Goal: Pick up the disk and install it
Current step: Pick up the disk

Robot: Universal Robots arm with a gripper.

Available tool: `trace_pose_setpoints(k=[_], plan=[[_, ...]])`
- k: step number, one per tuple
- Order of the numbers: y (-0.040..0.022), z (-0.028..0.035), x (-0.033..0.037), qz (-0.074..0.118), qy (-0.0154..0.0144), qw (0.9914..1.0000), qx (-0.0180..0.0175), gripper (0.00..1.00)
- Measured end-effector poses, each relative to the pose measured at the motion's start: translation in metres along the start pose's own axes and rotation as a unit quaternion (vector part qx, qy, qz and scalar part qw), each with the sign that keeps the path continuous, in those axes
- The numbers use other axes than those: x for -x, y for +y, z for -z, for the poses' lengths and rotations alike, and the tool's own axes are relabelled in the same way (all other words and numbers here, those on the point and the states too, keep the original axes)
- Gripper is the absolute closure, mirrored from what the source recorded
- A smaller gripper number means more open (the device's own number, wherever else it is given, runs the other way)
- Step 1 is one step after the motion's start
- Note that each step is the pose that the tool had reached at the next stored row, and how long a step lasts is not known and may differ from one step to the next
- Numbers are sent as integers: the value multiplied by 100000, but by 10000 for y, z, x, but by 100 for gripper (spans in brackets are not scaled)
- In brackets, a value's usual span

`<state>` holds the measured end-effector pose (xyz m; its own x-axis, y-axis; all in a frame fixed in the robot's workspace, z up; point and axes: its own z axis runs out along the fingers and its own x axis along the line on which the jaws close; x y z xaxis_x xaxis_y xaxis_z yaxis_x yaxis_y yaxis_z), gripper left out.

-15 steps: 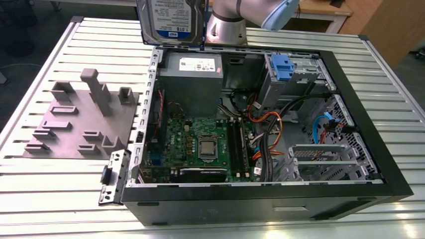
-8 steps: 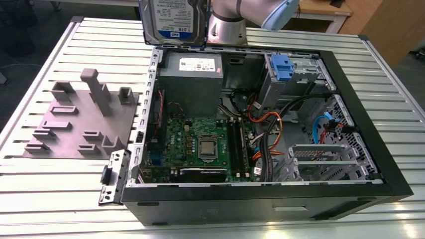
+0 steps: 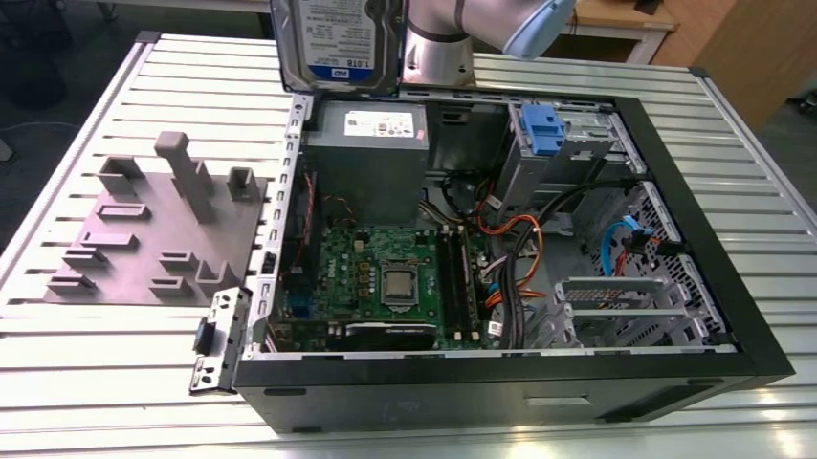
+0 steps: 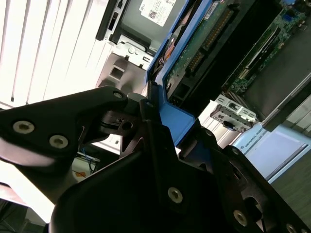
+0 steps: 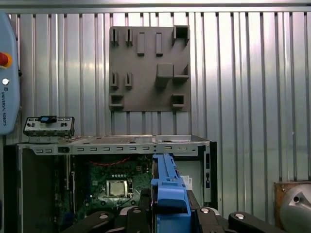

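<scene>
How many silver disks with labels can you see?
1. The disk is held upright in the gripper, at the top of the exterior view, by the open computer's far edge. More may be hidden inside the computer.

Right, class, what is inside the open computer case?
A green motherboard, a grey power supply, orange and black cables and a blue-latched drive bay sit in the case. What lies under the power supply and cables is covered. The disk is outside it.

You see a flat silver metal disk [image 3: 335, 38] with white-and-blue label and blue plastic frame, a black tool [image 5: 168, 205], a green motherboard [image 3: 383, 277], and a pale grey ribbed metal desk [image 3: 90, 373].
</scene>
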<state>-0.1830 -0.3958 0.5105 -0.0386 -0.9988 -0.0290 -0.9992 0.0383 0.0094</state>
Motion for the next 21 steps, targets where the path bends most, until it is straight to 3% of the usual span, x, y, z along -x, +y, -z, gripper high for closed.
trace_pose_setpoints(k=[4, 13, 17, 21], plan=[[-34, -32, -11, -2, -1, 100000, -2, 64], [-308, -97, -2, 4, -4, 100000, -2, 64], [-343, -131, -20, -2, -5, 100000, -5, 64], [-353, -169, -88, -2, -2, 100000, -2, 64]])
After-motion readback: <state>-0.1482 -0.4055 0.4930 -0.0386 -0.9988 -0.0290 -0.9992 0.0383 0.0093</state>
